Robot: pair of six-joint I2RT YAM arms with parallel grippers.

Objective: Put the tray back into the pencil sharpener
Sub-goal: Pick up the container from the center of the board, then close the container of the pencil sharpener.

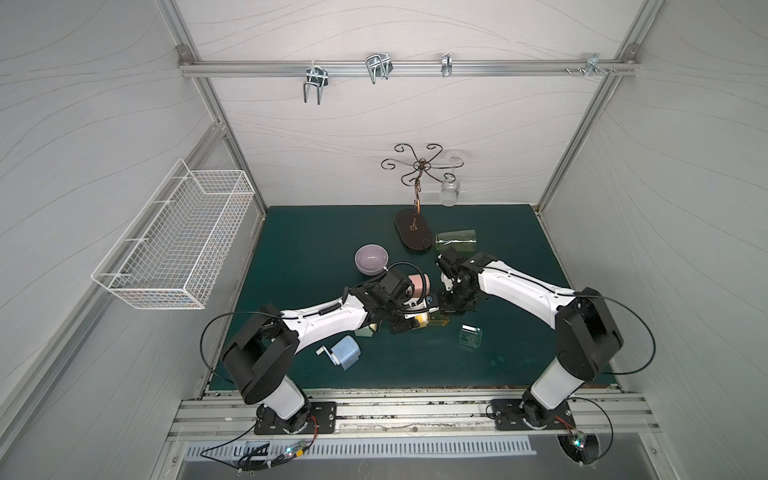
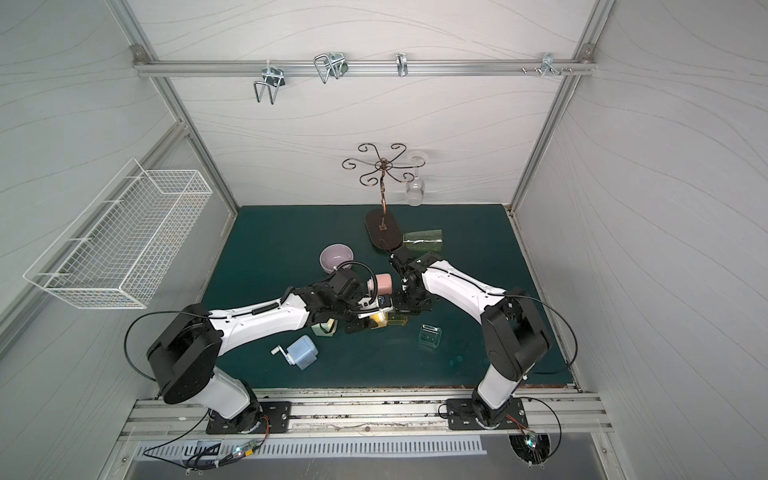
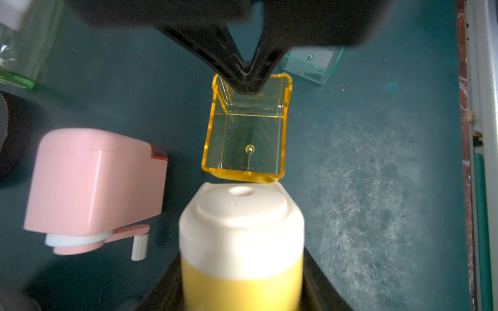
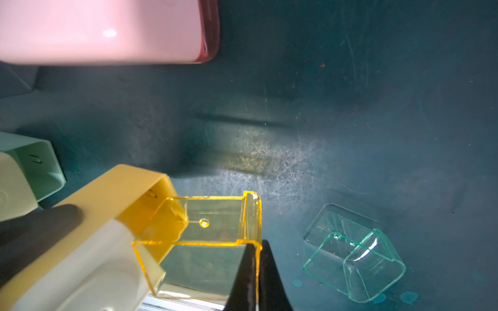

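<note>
Left gripper is clamped around the yellow sharpener. Right gripper is pinched tight on the front wall of the yellow tray. The tray is mid-mat, at 5 o'clock from the pink sharpener. Its leading end is just entering the slot, so I judge most of the slide remains. The right wrist view shows that entry. Both top views show it small, between the grippers.

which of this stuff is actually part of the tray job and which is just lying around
In the job: yellow sharpener, held by the left gripper; yellow tray, pinched by the right gripper.
Lying about: pink sharpener, blue sharpener, green sharpener, clear green tray, purple bowl, green glass.
</note>
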